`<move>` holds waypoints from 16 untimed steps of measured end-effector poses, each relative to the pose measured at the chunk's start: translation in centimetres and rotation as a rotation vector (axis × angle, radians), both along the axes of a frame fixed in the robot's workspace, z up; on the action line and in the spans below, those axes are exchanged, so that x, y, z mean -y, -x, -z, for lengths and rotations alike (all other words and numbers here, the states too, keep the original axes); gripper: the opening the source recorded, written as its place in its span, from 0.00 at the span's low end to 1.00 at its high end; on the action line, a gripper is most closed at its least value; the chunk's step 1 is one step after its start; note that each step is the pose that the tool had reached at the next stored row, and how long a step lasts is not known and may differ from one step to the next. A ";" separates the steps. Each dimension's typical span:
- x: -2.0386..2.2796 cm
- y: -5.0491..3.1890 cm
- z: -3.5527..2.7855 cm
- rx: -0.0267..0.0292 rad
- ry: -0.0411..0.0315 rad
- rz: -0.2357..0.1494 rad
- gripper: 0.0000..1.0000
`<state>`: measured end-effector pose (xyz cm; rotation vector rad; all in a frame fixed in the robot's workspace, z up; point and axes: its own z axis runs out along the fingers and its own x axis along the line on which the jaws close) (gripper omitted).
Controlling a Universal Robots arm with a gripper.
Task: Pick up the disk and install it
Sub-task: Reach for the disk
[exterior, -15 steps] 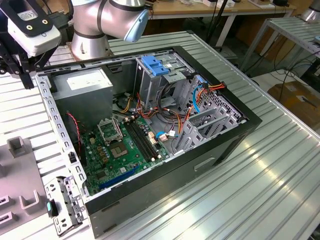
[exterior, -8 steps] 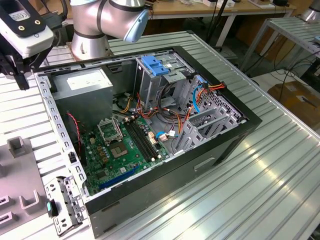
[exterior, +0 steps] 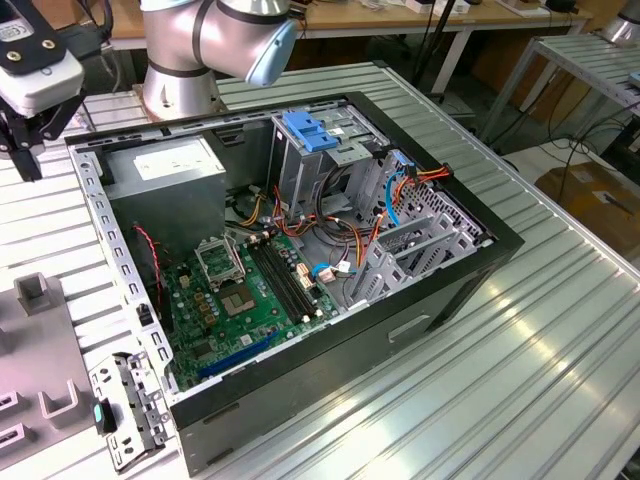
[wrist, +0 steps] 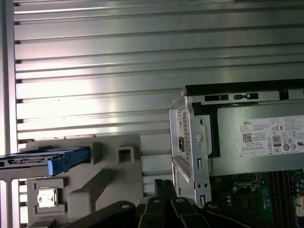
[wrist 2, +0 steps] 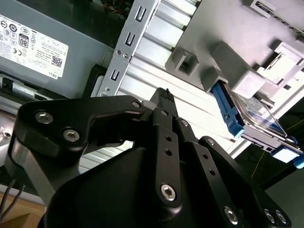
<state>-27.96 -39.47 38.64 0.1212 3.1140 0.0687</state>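
Gripper (wrist 2: 164, 95), jaws closed on nothing, poised above the slatted bench (wrist: 142, 61) between the corner of the open computer case (wrist: 190, 142) and a grey holder (wrist: 109, 180), on which the disk (wrist: 57, 160) rests, blue side rail showing, clear of the fingertips.

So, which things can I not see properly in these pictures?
First wrist view: disk edge-on, cut off by the picture edge, label hidden.
Second wrist view: disk partly behind the grey holder.
Exterior view: grey holder cut off at the view's left.
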 end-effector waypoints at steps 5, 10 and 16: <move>-0.19 1.66 0.13 -0.0010 -0.0001 0.003 0.11; -0.31 3.05 0.21 -0.0341 -0.0008 0.005 0.11; -0.36 5.94 0.40 -0.0457 -0.0012 0.005 0.11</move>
